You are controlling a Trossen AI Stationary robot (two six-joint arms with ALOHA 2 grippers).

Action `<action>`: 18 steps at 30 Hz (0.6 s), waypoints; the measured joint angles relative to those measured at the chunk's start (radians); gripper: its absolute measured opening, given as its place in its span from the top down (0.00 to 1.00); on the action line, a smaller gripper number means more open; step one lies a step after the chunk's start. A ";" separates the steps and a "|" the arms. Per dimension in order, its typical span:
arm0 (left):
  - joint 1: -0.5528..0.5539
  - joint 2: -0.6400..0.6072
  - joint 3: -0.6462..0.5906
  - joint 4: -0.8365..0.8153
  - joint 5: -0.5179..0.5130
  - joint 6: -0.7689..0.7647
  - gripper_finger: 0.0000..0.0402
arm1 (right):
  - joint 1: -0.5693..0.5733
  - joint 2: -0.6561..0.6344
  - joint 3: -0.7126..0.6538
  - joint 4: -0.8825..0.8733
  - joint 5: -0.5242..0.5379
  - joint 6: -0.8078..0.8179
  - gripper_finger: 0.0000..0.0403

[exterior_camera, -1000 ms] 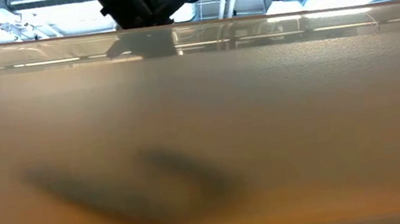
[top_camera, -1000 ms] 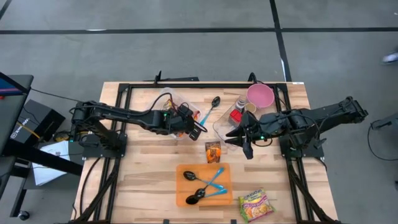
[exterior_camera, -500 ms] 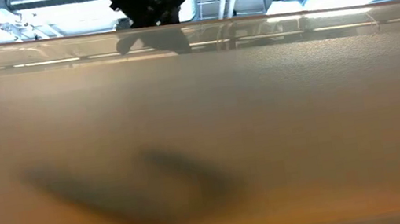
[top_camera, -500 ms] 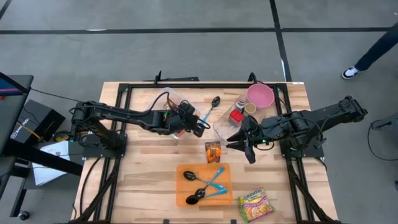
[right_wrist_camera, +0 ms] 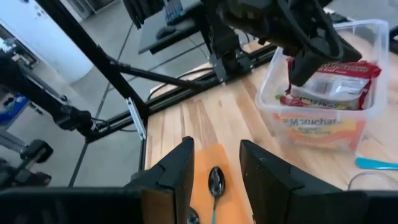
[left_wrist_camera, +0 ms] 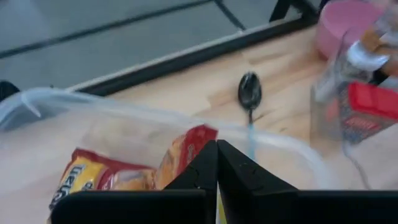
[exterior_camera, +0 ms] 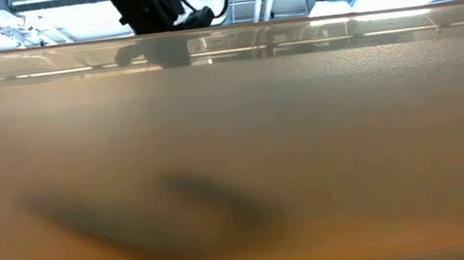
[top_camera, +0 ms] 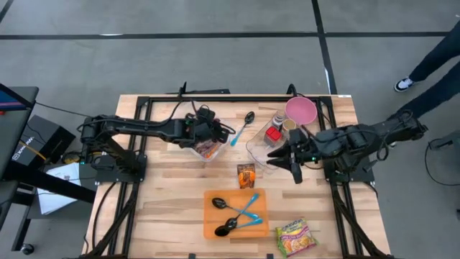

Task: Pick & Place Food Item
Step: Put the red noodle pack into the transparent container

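One wooden table (top_camera: 165,208) holds four black spoons (top_camera: 249,117), two clear plastic bins (top_camera: 207,140), one pink bowl (top_camera: 300,109), one orange cutting board (top_camera: 215,218), and two loose food packets (top_camera: 295,237).

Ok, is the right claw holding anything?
No: the right claw hangs open and empty above the orange board in its wrist view.

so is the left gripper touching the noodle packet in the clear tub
Cannot tell. The left wrist view shows the left gripper shut just over the noodle packet in the clear tub, with its tips overlapping the wrapper, so neither contact nor a gap shows.
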 joint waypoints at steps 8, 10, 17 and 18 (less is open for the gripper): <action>0.028 0.075 -0.001 -0.005 0.071 0.005 1.00 | 0.000 -0.040 0.000 -0.005 0.020 -0.008 0.70; 0.023 0.099 -0.001 0.007 0.118 0.004 1.00 | 0.000 -0.040 0.000 -0.005 0.024 -0.008 0.70; -0.027 0.153 -0.001 0.118 0.160 -0.066 1.00 | 0.000 -0.039 0.000 -0.009 0.038 -0.006 0.70; -0.032 0.155 -0.001 0.134 0.161 -0.079 1.00 | 0.000 -0.039 0.000 -0.009 0.038 -0.006 0.70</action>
